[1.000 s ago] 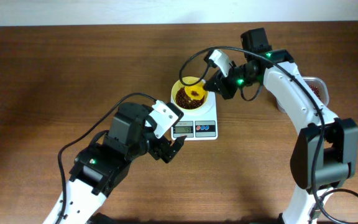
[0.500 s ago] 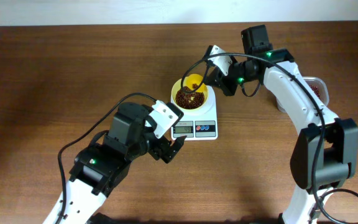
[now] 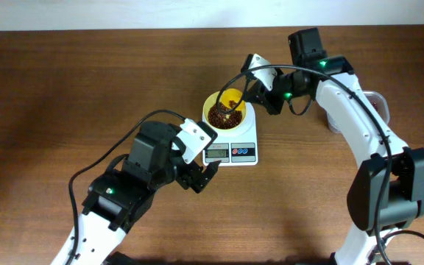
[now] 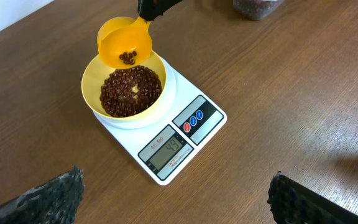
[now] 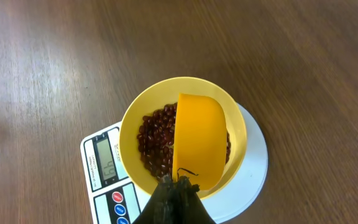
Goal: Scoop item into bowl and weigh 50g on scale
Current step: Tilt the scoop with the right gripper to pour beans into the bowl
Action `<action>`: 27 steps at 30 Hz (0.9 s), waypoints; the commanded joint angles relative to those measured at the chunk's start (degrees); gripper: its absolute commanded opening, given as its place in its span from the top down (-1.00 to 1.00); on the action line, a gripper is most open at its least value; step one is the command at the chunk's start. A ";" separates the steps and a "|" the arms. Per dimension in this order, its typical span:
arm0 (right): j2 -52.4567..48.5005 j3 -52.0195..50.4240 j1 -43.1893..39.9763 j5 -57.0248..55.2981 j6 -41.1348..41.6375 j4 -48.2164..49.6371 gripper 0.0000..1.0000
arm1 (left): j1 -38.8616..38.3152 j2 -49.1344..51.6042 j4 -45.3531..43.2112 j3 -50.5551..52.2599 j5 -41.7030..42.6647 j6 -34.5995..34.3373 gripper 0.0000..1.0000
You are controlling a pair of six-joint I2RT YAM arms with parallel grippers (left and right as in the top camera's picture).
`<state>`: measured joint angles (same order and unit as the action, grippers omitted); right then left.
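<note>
The pale-yellow bowl [image 3: 225, 116] holds dark red-brown beans [image 4: 130, 91] and stands on the white scale [image 3: 231, 149], whose display [image 4: 169, 150] reads 49. My right gripper [image 5: 178, 190] is shut on the handle of a bright yellow scoop [image 5: 199, 140], tipped over the bowl [image 5: 135, 124] with a few beans [image 4: 127, 58] left in it [image 4: 124, 42]. My left gripper [image 4: 174, 199] is open and empty, in front of the scale [image 4: 211, 128].
A clear plastic tub [image 3: 374, 107] with more beans sits at the right behind the right arm; it also shows at the top of the left wrist view [image 4: 257, 6]. The brown wooden table [image 3: 72, 88] lies all around.
The right gripper has moved the scoop a little back and up over the bowl's far rim and tipped it; most of its beans have gone into the bowl. The left arm has not moved.
</note>
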<state>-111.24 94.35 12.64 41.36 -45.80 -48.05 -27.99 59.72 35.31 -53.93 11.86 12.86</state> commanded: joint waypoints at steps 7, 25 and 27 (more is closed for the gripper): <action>1.92 1.14 0.83 -1.03 -4.37 -2.78 0.92 | 0.31 -0.55 -0.09 0.39 0.83 0.28 -0.97; 1.92 1.62 0.83 1.99 -0.50 -4.15 0.92 | 0.31 -0.55 -0.09 0.39 0.83 0.28 -0.97; 1.92 1.62 0.83 3.30 1.73 -5.11 0.92 | 0.31 -0.55 -0.09 0.39 0.81 0.28 -0.97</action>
<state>-111.15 94.83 13.13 41.04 -47.75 -52.38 -27.99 59.72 35.31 -53.91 11.86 12.86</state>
